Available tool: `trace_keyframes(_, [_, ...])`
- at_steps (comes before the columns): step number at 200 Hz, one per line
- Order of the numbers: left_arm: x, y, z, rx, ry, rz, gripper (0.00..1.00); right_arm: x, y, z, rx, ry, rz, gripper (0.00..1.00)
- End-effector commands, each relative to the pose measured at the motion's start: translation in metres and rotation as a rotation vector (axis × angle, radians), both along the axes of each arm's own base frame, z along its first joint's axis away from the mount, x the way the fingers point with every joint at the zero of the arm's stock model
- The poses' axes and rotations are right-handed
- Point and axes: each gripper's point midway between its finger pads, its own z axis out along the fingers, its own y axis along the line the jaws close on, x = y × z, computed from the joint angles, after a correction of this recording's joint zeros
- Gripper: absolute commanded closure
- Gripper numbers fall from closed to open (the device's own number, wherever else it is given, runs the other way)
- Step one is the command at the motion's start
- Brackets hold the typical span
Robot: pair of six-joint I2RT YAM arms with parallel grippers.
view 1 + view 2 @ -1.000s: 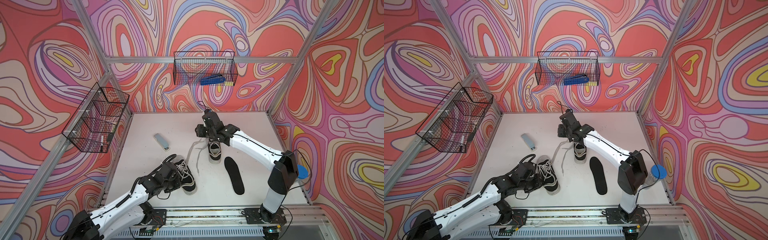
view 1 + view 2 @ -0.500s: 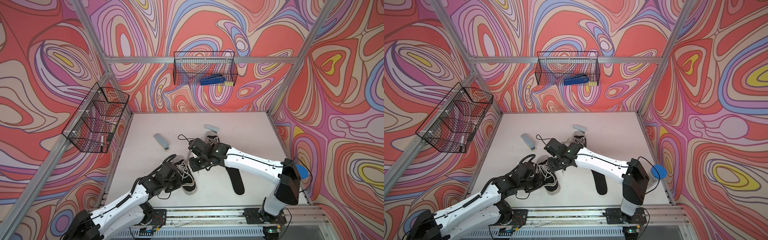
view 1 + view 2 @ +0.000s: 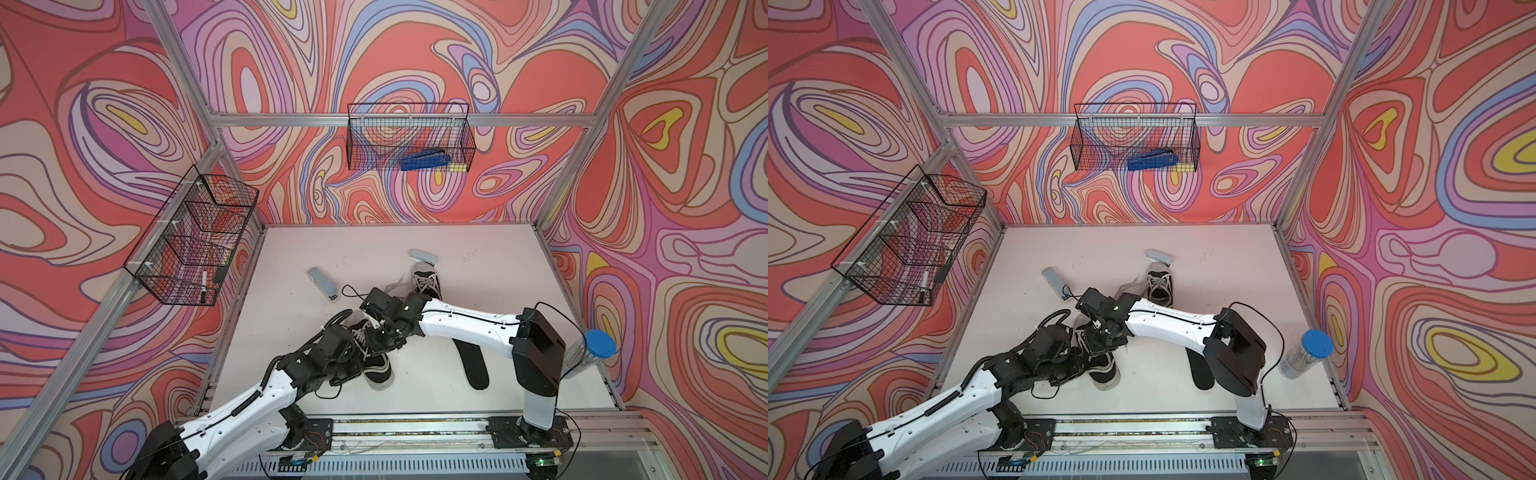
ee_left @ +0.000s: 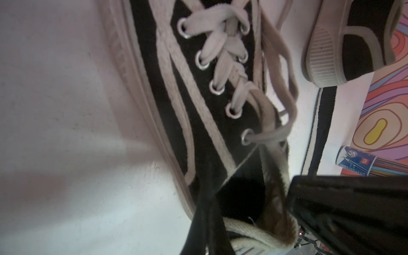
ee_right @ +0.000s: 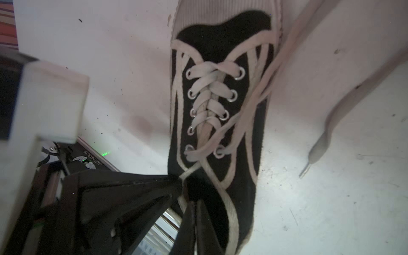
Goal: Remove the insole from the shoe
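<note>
Right claw [image 5: 194,205], pinched shut, dips into the heel opening of the black shoe [image 5: 220,33] lying on the surface [image 5: 331,209] beneath it; what it grips inside is hidden. Just beside, left claw [image 5: 176,178] clamps the collar [image 4: 260,234].

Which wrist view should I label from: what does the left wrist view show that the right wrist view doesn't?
Left wrist only: the second shoe's toe, a loose black insole, a labelled tube. Right wrist only: the toe cap, a loose lace end, the left arm's white link. Both: the near shoe and its laces.
</note>
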Motion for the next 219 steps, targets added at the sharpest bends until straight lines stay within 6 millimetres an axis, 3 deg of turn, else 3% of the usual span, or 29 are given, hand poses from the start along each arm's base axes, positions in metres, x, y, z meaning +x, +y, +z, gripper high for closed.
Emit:
trace_keyframes(1, [0.004, 0.01, -0.001, 0.034, -0.015, 0.046, 1.0, -0.014, 0.004, -0.016, -0.01, 0.055, 0.022, 0.9])
trace_keyframes(27, [0.005, 0.012, 0.001, 0.027, -0.034, 0.062, 1.0, -0.014, -0.009, -0.04, -0.089, 0.057, -0.002, 0.82])
trace_keyframes(46, [0.005, 0.013, 0.003, 0.023, -0.044, 0.071, 1.0, -0.014, -0.011, -0.047, -0.108, 0.055, -0.004, 0.74])
trace_keyframes(100, [0.007, 0.013, 0.0, -0.017, -0.054, 0.104, 1.0, -0.03, 0.008, -0.062, -0.059, 0.112, 0.046, 0.53])
trace_keyframes(130, [0.01, 0.01, 0.002, -0.053, -0.07, 0.126, 1.0, -0.042, 0.005, -0.093, -0.155, 0.144, 0.078, 0.49])
trace_keyframes(156, [0.011, 0.012, 0.007, -0.065, -0.092, 0.137, 1.0, -0.047, -0.014, -0.127, -0.345, 0.135, 0.094, 0.54])
trace_keyframes(172, [0.012, 0.012, 0.009, -0.067, -0.099, 0.144, 1.0, -0.046, -0.027, -0.142, -0.43, 0.126, 0.078, 0.66])
trace_keyframes(190, [0.012, 0.012, 0.007, -0.062, -0.095, 0.142, 1.0, -0.034, -0.046, -0.146, -0.52, 0.062, 0.032, 0.81])
trace_keyframes(219, [0.017, 0.008, 0.0, -0.07, -0.091, 0.137, 1.0, -0.008, -0.065, -0.131, -0.571, -0.03, -0.046, 0.97])
